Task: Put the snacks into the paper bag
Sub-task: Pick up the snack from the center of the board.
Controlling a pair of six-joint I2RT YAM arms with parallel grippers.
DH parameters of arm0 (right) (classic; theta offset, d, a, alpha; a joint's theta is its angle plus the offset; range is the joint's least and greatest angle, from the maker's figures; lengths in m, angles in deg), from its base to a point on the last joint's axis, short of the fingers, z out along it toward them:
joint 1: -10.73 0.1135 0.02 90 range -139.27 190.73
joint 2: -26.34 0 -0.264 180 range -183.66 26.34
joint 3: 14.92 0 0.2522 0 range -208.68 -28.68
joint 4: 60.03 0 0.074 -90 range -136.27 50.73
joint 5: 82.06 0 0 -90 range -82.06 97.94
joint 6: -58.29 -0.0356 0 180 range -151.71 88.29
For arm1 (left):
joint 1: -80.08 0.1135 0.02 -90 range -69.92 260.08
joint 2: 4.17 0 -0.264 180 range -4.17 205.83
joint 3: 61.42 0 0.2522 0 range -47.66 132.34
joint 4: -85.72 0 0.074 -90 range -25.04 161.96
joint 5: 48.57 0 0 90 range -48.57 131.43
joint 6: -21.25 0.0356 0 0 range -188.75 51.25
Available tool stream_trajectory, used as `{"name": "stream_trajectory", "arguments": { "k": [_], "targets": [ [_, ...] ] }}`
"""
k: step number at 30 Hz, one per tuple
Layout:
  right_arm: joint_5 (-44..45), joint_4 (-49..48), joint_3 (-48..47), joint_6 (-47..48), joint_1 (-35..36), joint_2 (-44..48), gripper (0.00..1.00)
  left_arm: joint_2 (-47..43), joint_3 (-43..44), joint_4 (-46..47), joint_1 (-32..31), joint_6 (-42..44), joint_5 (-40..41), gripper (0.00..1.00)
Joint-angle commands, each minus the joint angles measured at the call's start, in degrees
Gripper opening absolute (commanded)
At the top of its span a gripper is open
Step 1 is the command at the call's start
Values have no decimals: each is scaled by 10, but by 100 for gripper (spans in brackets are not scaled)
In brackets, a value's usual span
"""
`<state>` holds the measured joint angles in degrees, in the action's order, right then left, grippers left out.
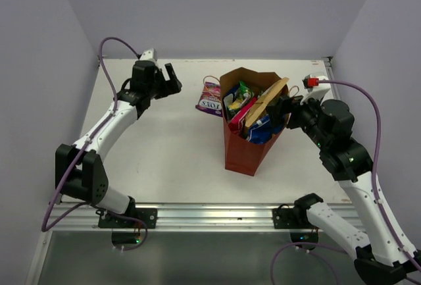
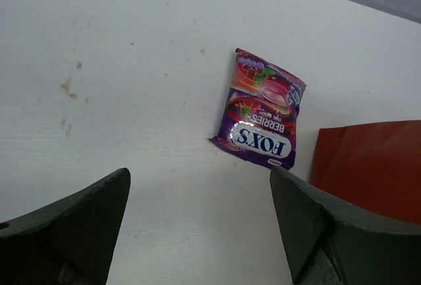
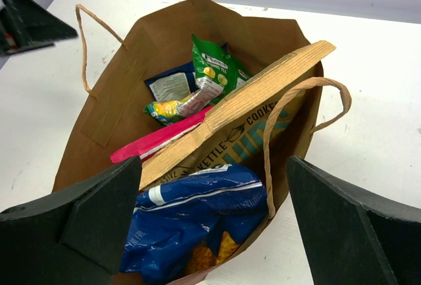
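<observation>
The red-brown paper bag (image 1: 245, 148) stands upright and open at the table's middle right. In the right wrist view its brown inside (image 3: 125, 74) holds a blue-and-white packet (image 3: 191, 222), a tan-brown packet (image 3: 263, 101), a pink packet (image 3: 154, 141) and small green packets (image 3: 214, 61). A small purple candy packet (image 1: 210, 99) lies flat on the table just left of the bag. It also shows in the left wrist view (image 2: 263, 110), beside the bag's red wall (image 2: 368, 166). My left gripper (image 1: 172, 77) is open and empty, left of the candy. My right gripper (image 1: 284, 110) is open and empty at the bag's right rim.
The bag's thin twine handles (image 3: 309, 87) hang over its rim. Walls close the table at the back and sides. A metal rail (image 1: 210, 214) runs along the near edge between the arm bases.
</observation>
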<state>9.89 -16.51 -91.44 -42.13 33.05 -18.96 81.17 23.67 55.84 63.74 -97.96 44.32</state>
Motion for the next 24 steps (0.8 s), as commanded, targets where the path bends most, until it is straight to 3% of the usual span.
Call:
{"name": "stream_trajectory", "arguments": {
  "k": [1,7,17,24],
  "targets": [
    [6,-24,7,9,-1,11,95,24,-62,121,7,-114,-91,90],
    [3,-27,12,10,-1,10,95,87,-147,275,3,-288,-138,90],
    [5,-28,19,11,0,28,96,181,-149,368,-74,-421,-1,92],
    [17,-32,28,17,8,40,96,235,-129,369,-122,-473,83,96]
  ]
}}
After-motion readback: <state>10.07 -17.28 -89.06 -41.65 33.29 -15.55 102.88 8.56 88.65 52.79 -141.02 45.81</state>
